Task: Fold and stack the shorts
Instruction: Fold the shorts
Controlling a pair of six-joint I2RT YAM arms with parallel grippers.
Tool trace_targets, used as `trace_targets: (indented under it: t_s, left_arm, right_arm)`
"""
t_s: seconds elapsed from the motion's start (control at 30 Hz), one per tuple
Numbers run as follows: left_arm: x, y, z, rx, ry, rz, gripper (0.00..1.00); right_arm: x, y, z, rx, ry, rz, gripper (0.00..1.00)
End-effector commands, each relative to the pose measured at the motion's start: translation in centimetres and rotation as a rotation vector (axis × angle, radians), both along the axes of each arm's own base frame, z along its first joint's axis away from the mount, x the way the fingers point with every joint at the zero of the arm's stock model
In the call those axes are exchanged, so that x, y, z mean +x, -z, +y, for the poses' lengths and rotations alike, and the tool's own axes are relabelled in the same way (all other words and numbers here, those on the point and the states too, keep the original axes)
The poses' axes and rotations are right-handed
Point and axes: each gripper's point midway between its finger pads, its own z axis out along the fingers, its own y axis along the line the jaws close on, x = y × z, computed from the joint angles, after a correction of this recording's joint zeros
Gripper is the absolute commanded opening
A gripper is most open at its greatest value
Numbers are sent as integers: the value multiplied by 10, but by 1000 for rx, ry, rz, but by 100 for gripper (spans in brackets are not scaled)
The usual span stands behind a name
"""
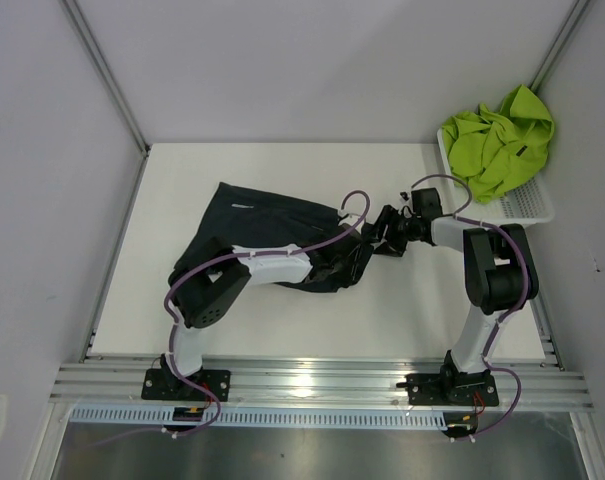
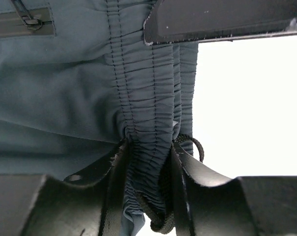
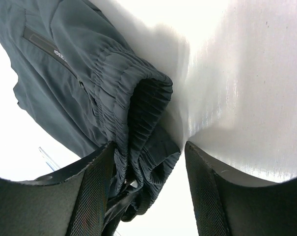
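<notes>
The dark navy shorts lie spread on the white table, with the waistband bunched at their right end. My left gripper is shut on the gathered waistband and its black drawstring. My right gripper is open just to the right of it. In the right wrist view, a fold of the waistband sits between the right gripper's jaws, against the left finger. The lime green shorts lie crumpled in the white mesh basket at the far right corner.
Grey walls enclose the table on the left, back and right. The aluminium rail with both arm bases runs along the near edge. A zip pocket shows on the dark shorts. Bare table lies right of the shorts.
</notes>
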Motion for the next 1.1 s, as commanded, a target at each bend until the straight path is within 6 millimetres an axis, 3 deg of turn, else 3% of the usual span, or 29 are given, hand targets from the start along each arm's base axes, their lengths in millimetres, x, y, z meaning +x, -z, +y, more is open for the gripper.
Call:
trace_targets:
  t_s: [0.0, 0.2, 0.37, 0.93, 1.07]
  left_arm:
    - [-3, 0, 7, 12, -25, -9, 39]
    - [-3, 0, 4, 9, -24, 0, 38]
    - [-2, -4, 2, 3, -23, 0, 37]
    - [-6, -12, 5, -18, -16, -10, 34]
    - [-6, -16, 5, -30, -15, -17, 34]
  right_arm:
    - [8, -10, -10, 6, 4, -70, 61]
    - [-2, -15, -23, 25, 18, -101, 58]
    - [-10, -7, -25, 23, 14, -89, 54]
    - [3, -4, -2, -58, -80, -77, 51]
    - [2, 1, 1, -60, -94, -56, 37]
